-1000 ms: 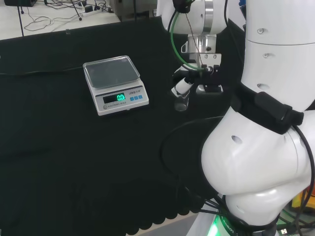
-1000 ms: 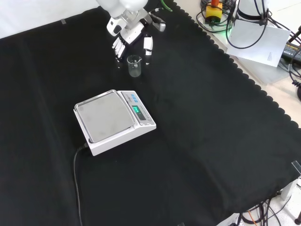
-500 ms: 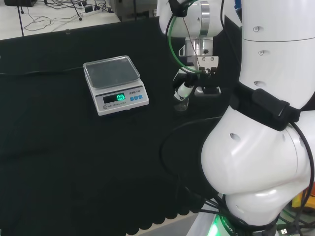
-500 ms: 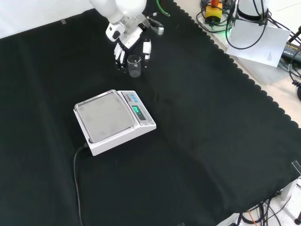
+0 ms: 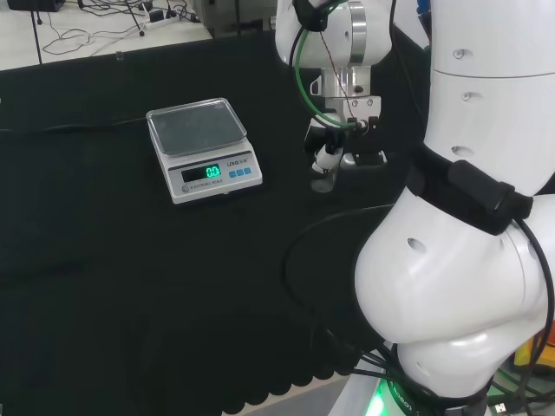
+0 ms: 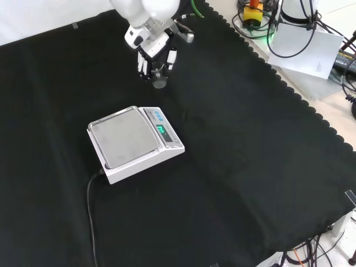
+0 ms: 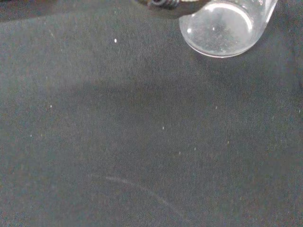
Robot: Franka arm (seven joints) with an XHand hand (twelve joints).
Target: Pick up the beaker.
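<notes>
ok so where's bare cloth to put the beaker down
In the front view, bare cloth runs to the right of the scale up to the scalloped edge, and more lies below the scale, right of its cable. It is crowded only at the top, where the hand closes around the beaker just above the scale.

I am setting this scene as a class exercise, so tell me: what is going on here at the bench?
A white robot arm's hand has its fingers around a small clear beaker over the black cloth, just beyond a digital scale as the front view shows it. The beaker looks empty in the wrist view and appears to be tilted in the hand, just coming off the cloth. The scale's pan is bare and its display is lit.
</notes>
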